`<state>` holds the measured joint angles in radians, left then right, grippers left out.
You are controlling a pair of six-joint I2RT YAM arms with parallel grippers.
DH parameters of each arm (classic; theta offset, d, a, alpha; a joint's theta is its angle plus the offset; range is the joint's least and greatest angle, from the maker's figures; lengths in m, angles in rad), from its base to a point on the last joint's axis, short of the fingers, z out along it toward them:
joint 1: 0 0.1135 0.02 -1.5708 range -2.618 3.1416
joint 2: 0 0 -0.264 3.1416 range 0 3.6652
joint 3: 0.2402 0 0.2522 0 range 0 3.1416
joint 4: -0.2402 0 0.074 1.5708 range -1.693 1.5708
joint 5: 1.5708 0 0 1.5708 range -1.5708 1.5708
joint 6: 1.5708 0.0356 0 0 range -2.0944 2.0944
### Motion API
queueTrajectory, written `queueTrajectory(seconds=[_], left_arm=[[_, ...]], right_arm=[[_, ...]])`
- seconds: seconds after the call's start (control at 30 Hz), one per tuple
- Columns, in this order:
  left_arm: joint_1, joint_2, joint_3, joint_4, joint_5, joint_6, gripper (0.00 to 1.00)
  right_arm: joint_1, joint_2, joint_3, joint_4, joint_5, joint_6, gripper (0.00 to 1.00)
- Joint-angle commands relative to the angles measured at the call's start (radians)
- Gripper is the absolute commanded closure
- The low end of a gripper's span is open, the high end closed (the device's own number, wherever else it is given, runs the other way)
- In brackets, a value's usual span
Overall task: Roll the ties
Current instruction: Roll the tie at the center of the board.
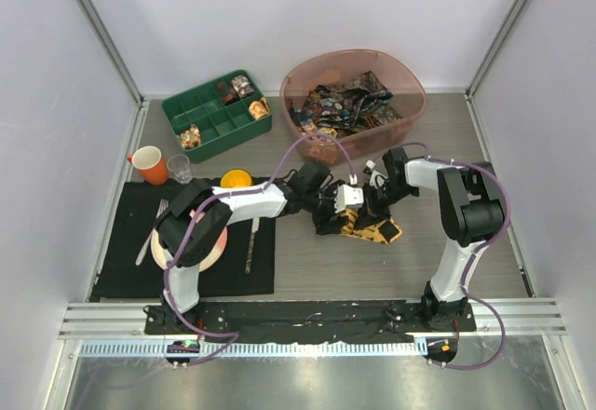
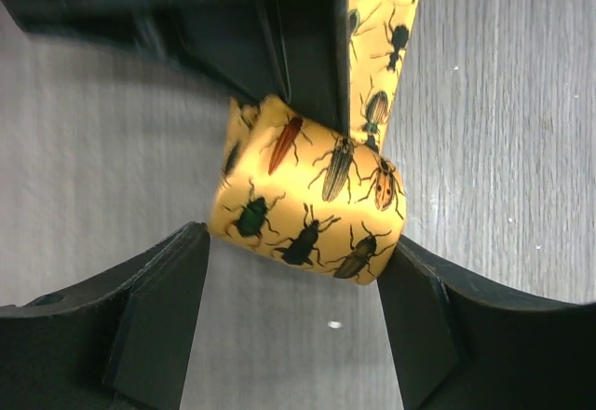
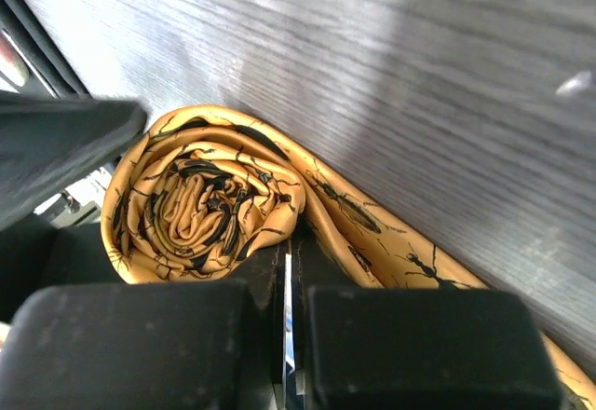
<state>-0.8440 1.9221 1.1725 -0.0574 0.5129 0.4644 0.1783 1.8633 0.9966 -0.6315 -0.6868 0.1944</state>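
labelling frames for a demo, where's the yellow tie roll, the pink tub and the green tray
yellow tie roll [image 2: 307,210], left wrist view, on the roll's outer wrap
pink tub [image 1: 354,54], top view, on its far rim
green tray [image 1: 207,110], top view, on an empty compartment

lab, white-walled test enclosure [image 1: 307,19]

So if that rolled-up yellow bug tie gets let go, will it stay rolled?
Probably not for long. The yellow beetle-print fabric necktie looks soft and floppy, and its coil is loose in the middle, so it may unwind. Its tail lies flat on the grey wood-grain table, so it likely won't roll away.
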Motion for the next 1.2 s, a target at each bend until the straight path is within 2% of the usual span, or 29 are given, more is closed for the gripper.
queueTrajectory(seconds=[0.0,0.2,0.43,0.53,0.67,0.77,0.8,0.9,0.93,1.17], left_arm=[[-0.003,-0.002,0.078,-0.082,0.056,0.108,0.25],[-0.020,0.040,0.145,-0.191,0.111,0.223,0.25],[-0.041,0.103,0.188,-0.257,0.116,0.247,0.28],[-0.040,0.109,0.165,-0.246,0.102,0.235,0.37],[-0.043,0.086,0.113,-0.208,0.099,0.185,0.59],[-0.050,0.068,0.082,-0.220,0.024,0.117,0.71],[-0.050,0.057,0.070,-0.222,0.004,0.109,0.73],[-0.050,0.054,0.047,-0.266,-0.094,0.080,0.78],[-0.050,0.064,0.055,-0.284,-0.112,0.074,0.78],[-0.053,0.110,0.090,-0.351,-0.175,0.077,0.79]], right_arm=[[0.001,0.089,0.025,-0.017,0.251,-0.088,0.99],[0.003,0.132,0.074,-0.051,0.198,-0.134,0.99],[0.007,0.174,0.134,-0.077,0.158,-0.190,0.99],[0.018,0.197,0.155,-0.082,0.136,-0.231,0.99],[0.029,0.220,0.189,-0.074,0.113,-0.240,0.99],[0.029,0.198,0.212,-0.083,0.092,-0.245,0.99],[0.024,0.180,0.211,-0.088,0.084,-0.251,0.99],[0.010,0.082,0.195,-0.115,0.043,-0.245,0.86],[-0.005,0.057,0.183,-0.134,0.029,-0.243,0.77],[-0.063,-0.122,0.125,-0.197,-0.114,-0.253,0.52]])
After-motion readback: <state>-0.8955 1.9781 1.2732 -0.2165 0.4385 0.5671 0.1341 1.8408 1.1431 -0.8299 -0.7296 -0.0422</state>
